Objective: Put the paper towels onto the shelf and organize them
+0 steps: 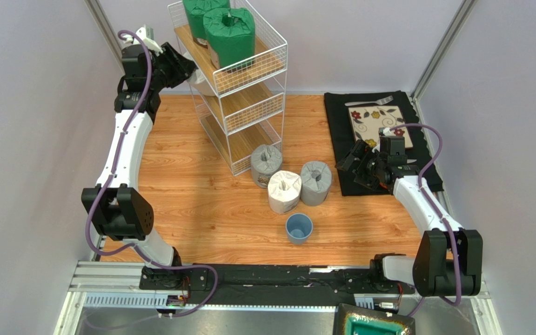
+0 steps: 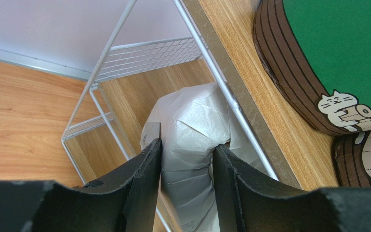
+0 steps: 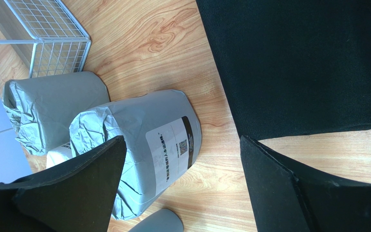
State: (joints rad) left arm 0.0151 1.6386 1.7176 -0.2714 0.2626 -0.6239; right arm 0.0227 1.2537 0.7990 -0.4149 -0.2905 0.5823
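Note:
Two green paper towels stand on the top tier of the white wire shelf. My left gripper reaches into the shelf's left side at the middle tier. It is shut on the gathered wrapping of a white roll. On the table in front of the shelf stand two grey rolls and a white roll. My right gripper hovers open just right of the nearer grey roll, holding nothing.
A blue cup stands just in front of the loose rolls. A black mat with a floral plate and a fork lies at the right, under my right arm.

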